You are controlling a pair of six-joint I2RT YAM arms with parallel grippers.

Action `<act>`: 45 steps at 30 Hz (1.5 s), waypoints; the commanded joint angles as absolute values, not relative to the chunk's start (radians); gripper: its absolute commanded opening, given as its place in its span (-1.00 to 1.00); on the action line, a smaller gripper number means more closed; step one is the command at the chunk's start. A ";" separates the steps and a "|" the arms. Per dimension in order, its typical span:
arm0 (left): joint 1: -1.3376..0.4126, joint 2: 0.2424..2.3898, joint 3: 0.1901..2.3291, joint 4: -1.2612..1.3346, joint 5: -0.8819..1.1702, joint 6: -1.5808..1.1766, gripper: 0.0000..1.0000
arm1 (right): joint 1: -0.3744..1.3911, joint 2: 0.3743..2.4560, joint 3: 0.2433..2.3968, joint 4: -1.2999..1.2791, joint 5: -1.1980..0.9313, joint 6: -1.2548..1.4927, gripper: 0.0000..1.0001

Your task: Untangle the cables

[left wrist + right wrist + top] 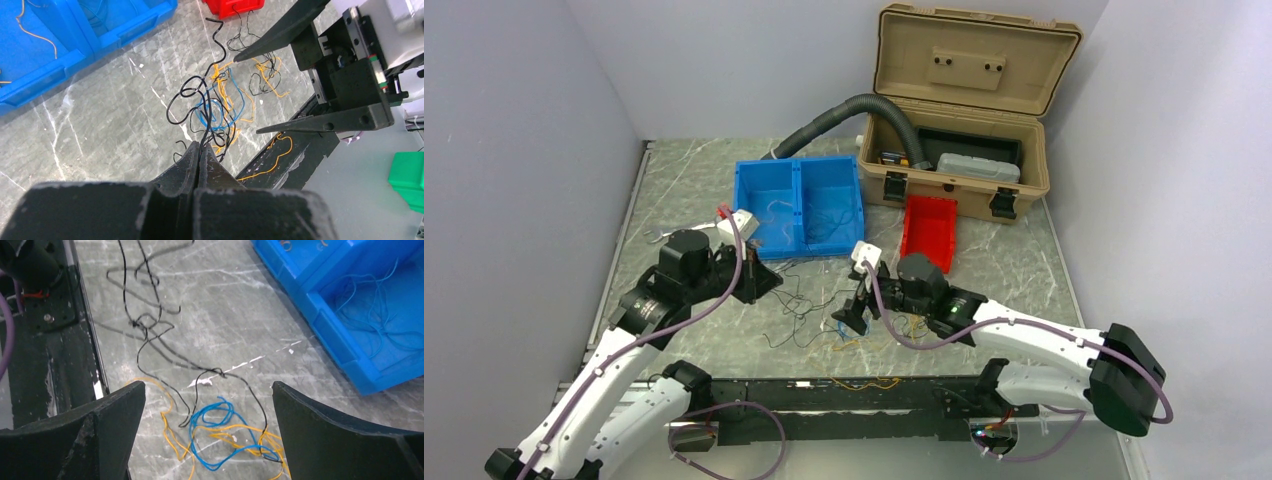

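Marble tabletop [1024,262], grey walls [524,150], left hand [199,151] pinching black cable [204,125], right hand [207,390] wide.

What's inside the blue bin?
Thin blue wires lie in one compartment of the bin, and an orange wire lies in the other. The walls hide parts of both floors.

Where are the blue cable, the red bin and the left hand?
blue cable [202,416]: right wrist view, coiled middle.
red bin [930,228]: top view, bare floor.
left hand [199,146]: left wrist view, between closed fingertips.
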State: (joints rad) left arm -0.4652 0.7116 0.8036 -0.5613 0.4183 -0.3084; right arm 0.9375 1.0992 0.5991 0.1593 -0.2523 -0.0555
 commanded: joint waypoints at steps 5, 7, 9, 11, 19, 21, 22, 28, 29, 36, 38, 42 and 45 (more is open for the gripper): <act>-0.463 0.681 0.845 -0.561 0.383 -0.295 -1.00 | 0.942 1.020 0.577 0.251 -0.390 -0.175 1.00; -0.462 0.683 0.847 -0.559 0.383 -0.293 -1.00 | 0.943 1.008 0.565 0.284 -0.376 -0.185 1.00; -0.463 0.686 0.848 -0.559 0.387 -0.293 -1.00 | 0.942 1.001 0.554 0.310 -0.379 -0.202 1.00; -0.463 0.689 0.848 -0.557 0.388 -0.294 -1.00 | 0.943 1.012 0.554 0.311 -0.375 -0.213 1.00; -0.463 0.691 0.846 -0.541 0.394 -0.303 -1.00 | 0.960 1.108 0.561 0.342 -0.419 -0.312 0.78; -0.462 0.693 0.847 -0.539 0.394 -0.304 -1.00 | 0.965 1.147 0.591 0.325 -0.423 -0.336 0.73; -0.463 0.694 0.847 -0.538 0.394 -0.304 -1.00 | 0.968 1.167 0.598 0.326 -0.421 -0.345 0.73; -0.462 0.701 0.855 -0.543 0.394 -0.300 -1.00 | 0.990 1.267 0.643 0.356 -0.407 -0.381 0.35; -0.462 0.702 0.856 -0.542 0.393 -0.300 -1.00 | 0.992 1.289 0.656 0.356 -0.390 -0.374 0.25; -0.462 0.710 0.872 -0.555 0.364 -0.299 -1.00 | 1.004 1.338 0.648 0.415 -0.346 -0.327 -1.00; -0.462 0.702 0.872 -0.561 0.315 -0.319 -1.00 | 1.003 1.325 0.644 0.389 -0.318 -0.309 -1.00; -0.463 0.651 0.854 -0.565 0.157 -0.374 -1.00 | 1.002 1.242 0.555 0.426 -0.132 -0.165 -1.00; -0.462 0.610 0.849 -0.614 -0.025 -0.431 -1.00 | 1.002 1.162 0.495 0.414 0.073 -0.022 -1.00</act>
